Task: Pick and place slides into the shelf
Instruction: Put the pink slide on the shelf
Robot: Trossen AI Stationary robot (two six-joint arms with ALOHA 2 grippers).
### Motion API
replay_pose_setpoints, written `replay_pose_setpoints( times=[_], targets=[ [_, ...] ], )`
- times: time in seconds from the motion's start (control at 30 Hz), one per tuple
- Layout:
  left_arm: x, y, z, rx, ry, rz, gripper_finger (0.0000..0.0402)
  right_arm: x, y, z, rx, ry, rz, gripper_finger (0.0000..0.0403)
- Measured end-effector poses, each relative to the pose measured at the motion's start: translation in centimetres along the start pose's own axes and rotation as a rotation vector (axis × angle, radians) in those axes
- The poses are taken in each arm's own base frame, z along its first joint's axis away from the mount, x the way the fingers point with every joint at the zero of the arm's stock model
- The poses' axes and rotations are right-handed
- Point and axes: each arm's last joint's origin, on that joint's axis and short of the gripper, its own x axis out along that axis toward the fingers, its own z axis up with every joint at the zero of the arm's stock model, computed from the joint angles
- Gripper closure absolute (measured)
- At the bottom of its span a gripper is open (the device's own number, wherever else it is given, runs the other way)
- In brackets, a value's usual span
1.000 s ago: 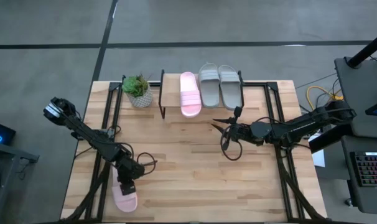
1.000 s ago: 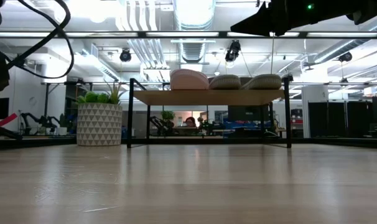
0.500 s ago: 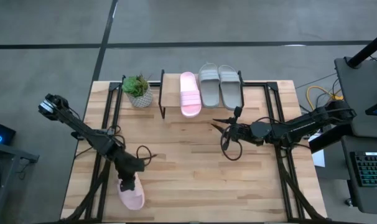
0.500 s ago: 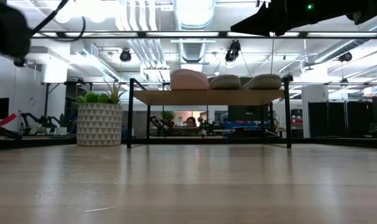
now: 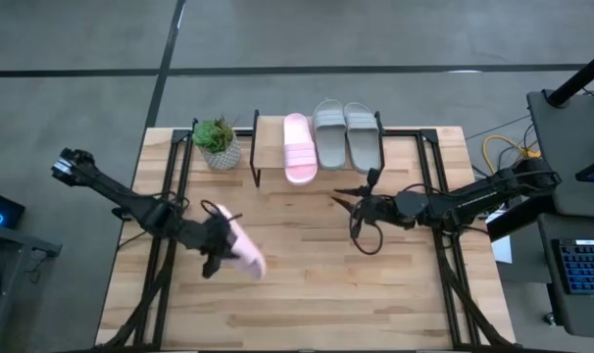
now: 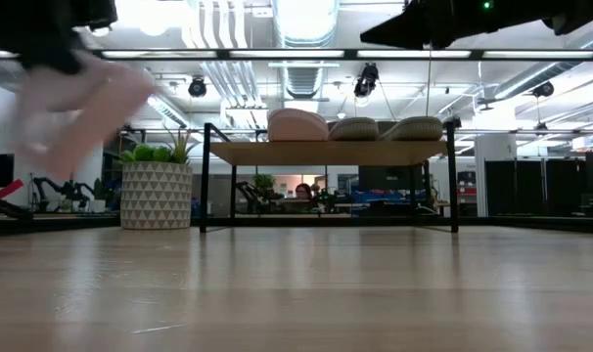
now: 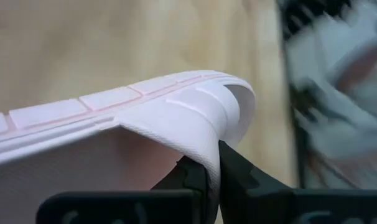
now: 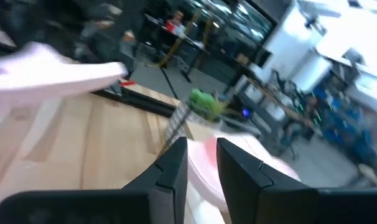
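Right now my left gripper (image 5: 217, 257) is pinched shut on the strap of a pink slide (image 5: 246, 253), holding it above the table (image 5: 307, 284), left of centre. The shelf (image 5: 270, 147) at the far edge carries 1 pink slide (image 5: 297, 148) and 2 grey-green slides (image 5: 345, 135). My right gripper (image 5: 344, 190) hangs open near the shelf, holding nothing.

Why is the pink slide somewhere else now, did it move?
Yes. The left gripper, shut on the slide, carried it from the table's near left edge toward the shelf.
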Motion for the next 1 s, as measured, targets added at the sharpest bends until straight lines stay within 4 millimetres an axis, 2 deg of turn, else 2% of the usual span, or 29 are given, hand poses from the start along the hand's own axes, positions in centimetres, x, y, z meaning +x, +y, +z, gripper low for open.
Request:
replay_pose_setpoints(
  times=[0.13,0.3,0.5,0.73,0.87,1.0],
  targets=[
    [-0.8,0.3,1.4,0.012,-0.245,0.133,0.0401,0.2,-0.1,1.1,-0.088,-0.067,0.060,0.0319],
    [-1.7,-0.2,2.9,-0.118,-0.421,0.051,0.0401,0.3,-0.4,2.4,-0.240,-0.113,0.066,0.0311],
    [-2.4,0.2,3.6,-0.319,-0.440,0.004,0.0401,0.3,0.4,3.9,-0.557,-0.106,0.128,0.0284],
    [-2.3,0.4,3.8,-0.363,-0.433,-0.017,0.0401,1.0,2.6,5.4,-0.912,-0.111,0.211,0.0237],
    [-2.2,0.4,3.8,-0.364,-0.428,-0.017,0.0401,2.2,4.6,6.0,-1.084,-0.112,0.265,0.0213],
    [-2.1,0.4,3.7,-0.364,-0.424,-0.014,0.0401,4.2,6.4,6.6,-1.210,-0.070,0.278,0.0206]
  ],
)
